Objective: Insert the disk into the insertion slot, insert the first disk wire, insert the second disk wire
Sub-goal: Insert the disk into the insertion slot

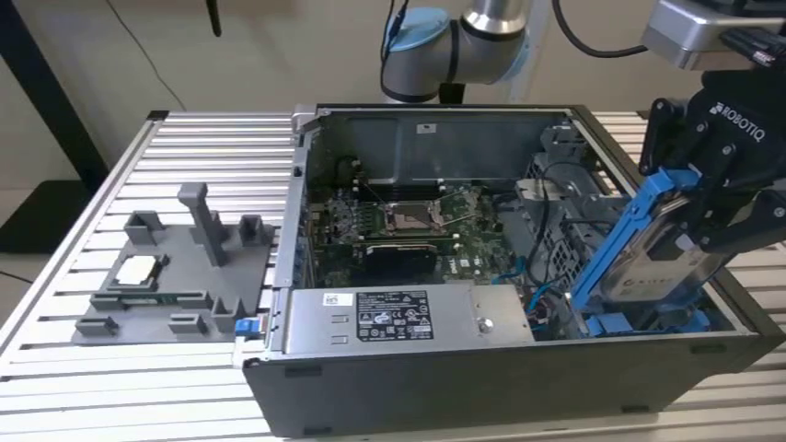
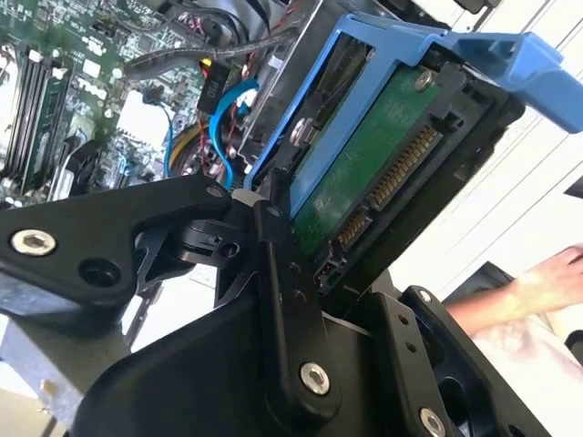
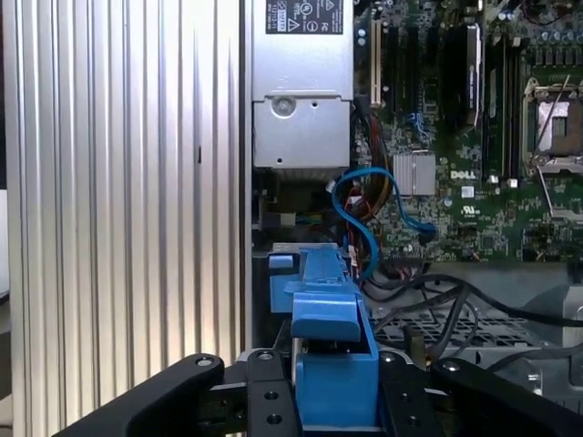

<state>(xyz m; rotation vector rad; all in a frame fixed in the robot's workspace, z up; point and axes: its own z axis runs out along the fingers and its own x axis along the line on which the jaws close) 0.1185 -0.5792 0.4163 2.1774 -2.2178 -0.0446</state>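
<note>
My gripper [image 1: 702, 226] is shut on the disk [image 1: 669, 267], a silver-grey drive with a white label in a bright blue carrier. The disk hangs tilted, its lower end down in the open computer case [image 1: 491, 396] at the exterior view's right. There it is above the insertion slot [image 1: 639, 324], which has blue parts. In the second wrist view the disk's green underside [image 2: 373, 173] and its connector sit between my black fingers [image 2: 282, 291]. The first wrist view has the blue carrier [image 3: 328, 355] between the fingers [image 3: 264, 401]. A blue wire [image 3: 360, 214] loops loose beside the slot.
A grey power-supply box [image 1: 393, 318] lies at the case's front. The motherboard [image 1: 418, 226] sits behind it. Black cables [image 3: 455, 309] run across the drive cage. A grey fixture [image 1: 172, 276] stands on the slatted table [image 1: 74, 387]. A person's hand [image 2: 547, 282] is outside the case.
</note>
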